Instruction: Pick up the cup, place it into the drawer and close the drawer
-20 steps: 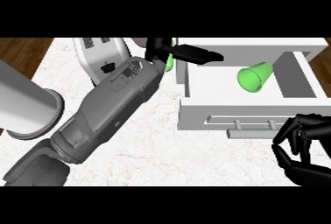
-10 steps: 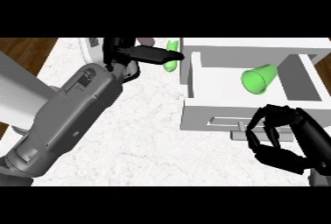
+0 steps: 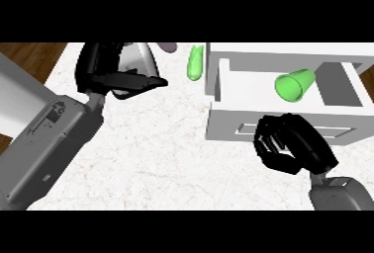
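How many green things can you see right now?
2: a green cup lying on its side inside the open drawer, and a slim green object on the counter just left of the drawer. Others may be hidden.

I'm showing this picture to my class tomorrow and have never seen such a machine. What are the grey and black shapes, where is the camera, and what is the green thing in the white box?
The camera sits at the robot's head, looking steeply down on a pale marble counter. The grey shapes are its forearms; each ends in a black hand. The left hand is near the top left and holds nothing. The right hand is at the front panel of a white drawer, which stands open. Inside lies a green cup, tipped on its side. A second, long green object lies on the counter beside the drawer; I cannot tell what it is.
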### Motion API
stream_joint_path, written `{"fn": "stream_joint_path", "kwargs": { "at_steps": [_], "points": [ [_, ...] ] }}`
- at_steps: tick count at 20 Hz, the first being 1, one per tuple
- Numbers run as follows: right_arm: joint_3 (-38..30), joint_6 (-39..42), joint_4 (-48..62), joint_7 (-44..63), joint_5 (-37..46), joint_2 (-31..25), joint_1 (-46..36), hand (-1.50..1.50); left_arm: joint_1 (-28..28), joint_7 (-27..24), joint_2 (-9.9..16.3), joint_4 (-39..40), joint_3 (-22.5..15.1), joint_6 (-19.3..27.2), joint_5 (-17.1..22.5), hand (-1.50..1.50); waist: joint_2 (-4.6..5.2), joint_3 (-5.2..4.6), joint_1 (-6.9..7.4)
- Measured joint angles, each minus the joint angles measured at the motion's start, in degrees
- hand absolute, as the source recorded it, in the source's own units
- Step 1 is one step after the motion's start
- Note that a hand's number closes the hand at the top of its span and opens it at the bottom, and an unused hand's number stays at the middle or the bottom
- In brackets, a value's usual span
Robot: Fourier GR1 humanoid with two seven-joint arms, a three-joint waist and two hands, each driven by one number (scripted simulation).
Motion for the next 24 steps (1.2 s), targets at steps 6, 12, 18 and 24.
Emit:
{"fn": "stream_joint_path", "kwargs": {
  "at_steps": [6,12,18,24],
  "points": [
    [2.11,-6.62,17.26,-3.73,9.19,1.44,-8.46,1.5,7.84,-0.46,4.11,-6.48,2.67,-2.95,0.77,-1.5,0.23,0.02,0.13],
    [-1.06,-13.58,38.29,-9.79,11.54,4.53,-19.4,1.5,13.93,-1.12,7.51,-10.17,6.28,-7.27,1.44,-1.5,0.38,0.01,0.14],
    [-5.39,-16.89,56.33,-15.15,11.59,5.49,-30.65,1.5,18.16,-1.78,8.76,-12.02,8.44,-9.99,1.19,-1.5,0.37,-0.17,0.47],
    [-9.49,-16.15,68.63,-18.89,9.81,4.52,-37.65,1.5,19.11,-1.4,8.86,-13.28,9.16,-11.77,1.38,-1.5,0.79,-0.03,1.77]
  ]
}}
